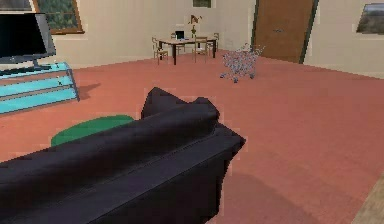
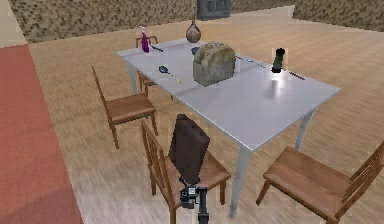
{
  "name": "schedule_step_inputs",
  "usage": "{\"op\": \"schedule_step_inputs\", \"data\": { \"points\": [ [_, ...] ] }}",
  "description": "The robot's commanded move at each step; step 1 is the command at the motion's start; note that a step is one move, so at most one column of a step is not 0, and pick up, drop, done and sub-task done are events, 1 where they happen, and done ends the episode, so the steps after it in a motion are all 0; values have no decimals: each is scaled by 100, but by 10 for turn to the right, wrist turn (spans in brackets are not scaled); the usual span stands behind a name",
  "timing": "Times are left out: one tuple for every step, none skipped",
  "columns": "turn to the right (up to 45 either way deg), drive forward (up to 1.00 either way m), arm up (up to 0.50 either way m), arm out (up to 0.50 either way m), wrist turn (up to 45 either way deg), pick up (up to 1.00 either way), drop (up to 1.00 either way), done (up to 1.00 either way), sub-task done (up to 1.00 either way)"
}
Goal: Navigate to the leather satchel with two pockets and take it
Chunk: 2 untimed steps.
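- Arm side view: dark brown satchel [image 2: 188,146] stands upright on chair [image 2: 216,173] seat, drawn up beside the surface [image 2: 250,100].
- Tool [image 2: 190,193] at satchel's 6 o'clock, apparently lined up for reach; its opening and hold cannot be told.

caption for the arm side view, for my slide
Claw close to a dark brown bag standing on a wooden chair at a pale dining table.

Forward view over near sofa [image 1: 120,160], arm side view down onto close table [image 2: 262,102]
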Motion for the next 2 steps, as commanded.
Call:
{"op": "schedule_step_inputs", "data": {
  "points": [
    [0, 0, 10, 0, 0, 0, 0, 0, 0],
    [0, 0, 0, 0, 0, 0, 0, 100, 0]
  ]
}}
